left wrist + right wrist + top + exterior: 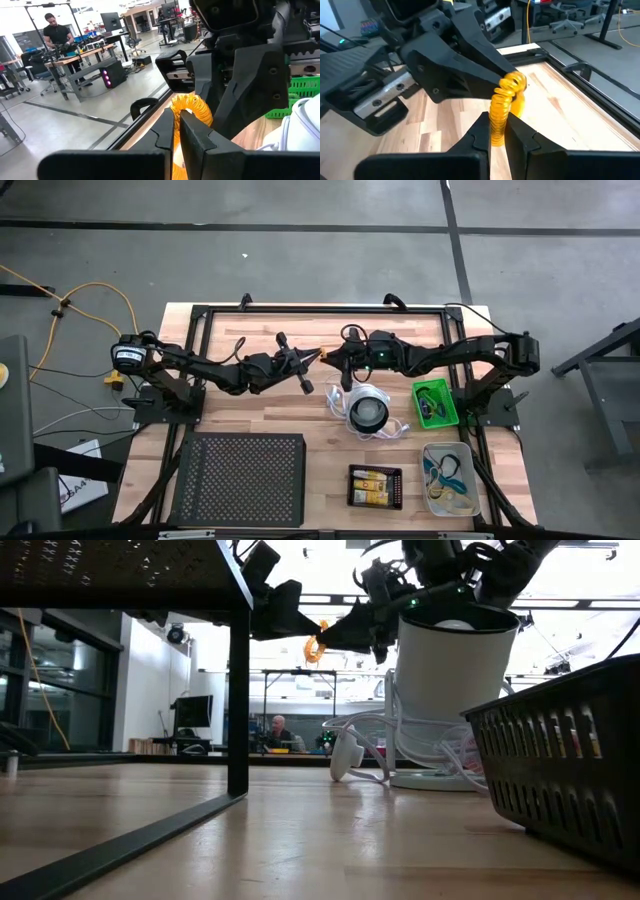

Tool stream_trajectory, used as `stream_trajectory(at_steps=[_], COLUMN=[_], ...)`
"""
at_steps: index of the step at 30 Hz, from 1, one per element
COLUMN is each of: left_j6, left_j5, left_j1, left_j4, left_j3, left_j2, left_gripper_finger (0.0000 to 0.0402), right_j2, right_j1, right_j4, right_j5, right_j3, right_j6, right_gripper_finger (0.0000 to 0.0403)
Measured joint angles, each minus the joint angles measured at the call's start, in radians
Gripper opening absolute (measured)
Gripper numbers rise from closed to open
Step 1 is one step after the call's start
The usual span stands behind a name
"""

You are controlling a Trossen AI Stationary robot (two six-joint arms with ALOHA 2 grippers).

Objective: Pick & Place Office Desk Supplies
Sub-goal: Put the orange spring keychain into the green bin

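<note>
Orange coiled loop (pixel 504 107) hangs in mid-air above the back part of the wooden tabletop (pixel 250 415), pinched from both sides where the two arms meet tip to tip. In the right wrist view the right gripper (pixel 499 131) closes narrowly on the lower end of the coil, while the left gripper (pixel 507 80) reaches in from the far side and clamps the upper end; the left wrist view shows the same coil (pixel 192 107) squeezed between the left gripper's dark fingers (pixel 192 132) with the right gripper just behind it. From above, the two grippers (pixel 312 358) meet near the middle of the tabletop, well clear of its surface, with a speck of orange (pixel 322 354) between them. Just in front of them sits a round white-and-black object (pixel 367 411) with its white cord. A green tray (pixel 436 402) lies to its right, a clear tray (pixel 449 478) holding teal and dark cords (pixel 447 468) stands at the front right, and a black tray (pixel 375 486) beside it carries the yellow-and-white packs (pixel 373 484). A dark perforated platform (pixel 240 477) fills the front left.
</note>
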Motion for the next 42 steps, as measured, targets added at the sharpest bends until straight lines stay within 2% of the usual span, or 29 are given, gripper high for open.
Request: stream_trajectory(at_steps=[10, 19, 25, 29, 34, 38, 42], left_j6=[0.005, 0.005, 0.005, 0.006, 0.006, 0.006, 0.006], left_j5=[0.000, 0.000, 0.000, 0.001, 0.003, 0.002, 0.002], left_j1=[0.000, 0.000, 0.000, 0.000, 0.000, 0.000, 0.000], left_j4=[-0.022, -0.029, -0.029, -0.030, -0.030, -0.030, -0.030], left_j3=[0.000, 0.000, 0.000, -0.001, -0.001, -0.001, -0.001], left_j2=[0.000, 0.000, 0.000, 0.000, 0.000, 0.000, 0.000], left_gripper_finger=[0.0012, 0.0076, 0.0088, 0.0088, 0.0088, 0.0088, 0.0088], right_j2=[-0.004, -0.005, -0.005, -0.028, -0.100, -0.190, -0.301], right_j1=[0.012, 0.012, 0.012, 0.014, 0.023, 0.040, 0.058], right_j4=[-0.004, -0.005, -0.007, -0.074, -0.234, -0.409, -0.636], right_j5=[0.008, 0.006, 0.012, 0.089, 0.258, 0.394, 0.447], right_j3=[0.000, 0.000, 0.000, 0.000, 0.000, 0.000, 0.000], right_j6=[0.000, 0.000, 0.000, 0.000, 0.001, 0.032, 0.133], right_gripper_finger=[0.0022, 0.0022, 0.0023, 0.0023, 0.0023, 0.0023, 0.0023])
